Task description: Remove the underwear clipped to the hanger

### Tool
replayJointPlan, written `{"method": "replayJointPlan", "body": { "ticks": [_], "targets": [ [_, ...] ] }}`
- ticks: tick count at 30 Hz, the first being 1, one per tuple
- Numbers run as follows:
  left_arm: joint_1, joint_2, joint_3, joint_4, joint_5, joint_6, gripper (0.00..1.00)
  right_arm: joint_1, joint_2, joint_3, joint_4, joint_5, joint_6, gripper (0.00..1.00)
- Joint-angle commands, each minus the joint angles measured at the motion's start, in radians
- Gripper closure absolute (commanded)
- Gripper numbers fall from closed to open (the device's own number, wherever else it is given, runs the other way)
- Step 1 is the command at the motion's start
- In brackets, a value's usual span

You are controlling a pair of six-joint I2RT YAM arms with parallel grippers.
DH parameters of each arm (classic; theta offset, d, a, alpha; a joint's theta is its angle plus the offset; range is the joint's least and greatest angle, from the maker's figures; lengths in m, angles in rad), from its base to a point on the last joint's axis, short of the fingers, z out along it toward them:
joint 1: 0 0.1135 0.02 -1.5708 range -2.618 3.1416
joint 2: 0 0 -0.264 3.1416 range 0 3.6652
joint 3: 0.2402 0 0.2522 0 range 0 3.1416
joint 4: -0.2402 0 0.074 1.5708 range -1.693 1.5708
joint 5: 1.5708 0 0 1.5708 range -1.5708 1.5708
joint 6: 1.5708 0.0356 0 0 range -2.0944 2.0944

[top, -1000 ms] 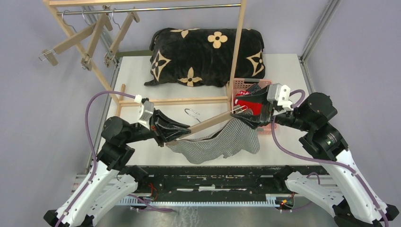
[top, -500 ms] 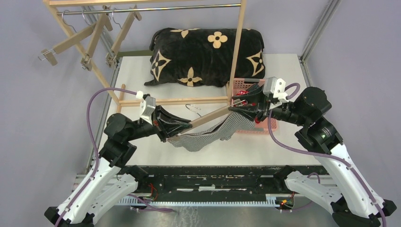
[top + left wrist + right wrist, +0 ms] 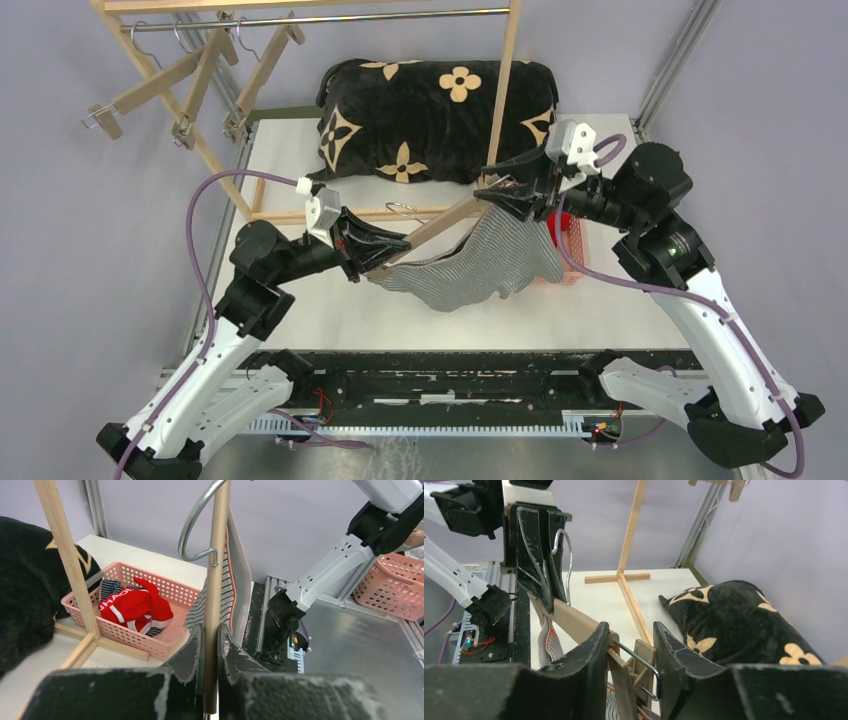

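Two big items sit far on the table (image 3: 610, 160): the wooden rack (image 3: 505, 100) and the black floral cushion (image 3: 430, 110). Neither matters for the next move.

Next in size is the pinstriped pair (image 3: 480, 265), the only one hanging from the hanger (image 3: 440, 228). It drapes below the bar and sags toward the near side, over mid-table.

Key relation: the hanger's long axis runs near-left to far-right, w/ the right end further off. Each arm has one end, so the cloth spans the gap betw. them.

The pink basket (image 3: 130, 635) sits on the right side of the table, just beside the rack's post. The red pair (image 3: 135, 607) lies in it, w/ the navy pair (image 3: 110, 587) tucked beside it, so those two look done.

Left gripper (image 3: 210, 635): clamped tight on the wooden bar at its left end, acting as the anchor.

Right gripper (image 3: 631, 630): one finger each side of the clip (image 3: 641, 670) at the right end, pressing on it. It looks squeezed, but can't tell if the clip has let go, since the cloth edge is hidden under the fingers.

The right arm is the nearer one to that clip, so the release should be its job. At the left end, cloth is pinned too.

Smallest: the hanger's wire hook (image 3: 197, 525), free and off the rail.
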Motion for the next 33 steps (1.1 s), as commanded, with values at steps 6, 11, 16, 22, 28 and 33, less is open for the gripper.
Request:
{"method": "replayJointPlan", "body": {
  "ticks": [6,11,16,22,28,33],
  "targets": [
    [-0.002,0.020,0.107,0.072,-0.080,0.061,0.97,-0.057,0.148,0.093,-0.104,-0.185,-0.026,0.49],
    [0.005,0.021,0.098,0.081,-0.090,0.052,0.97,-0.090,0.134,0.047,-0.060,-0.205,0.008,0.99],
    [0.016,0.015,0.092,0.091,-0.107,0.046,0.97,-0.104,0.089,-0.004,0.011,-0.170,0.043,1.00],
    [0.038,0.004,0.082,0.090,-0.113,0.040,0.97,-0.116,0.043,-0.032,0.049,-0.016,0.077,0.10],
    [0.046,0.011,0.074,0.098,-0.127,0.032,0.97,-0.116,-0.090,-0.223,0.284,0.277,0.187,0.00],
    [0.047,0.001,0.040,0.135,-0.147,0.010,0.97,-0.117,-0.236,-0.399,0.481,0.446,0.260,0.00]
  ]
}}
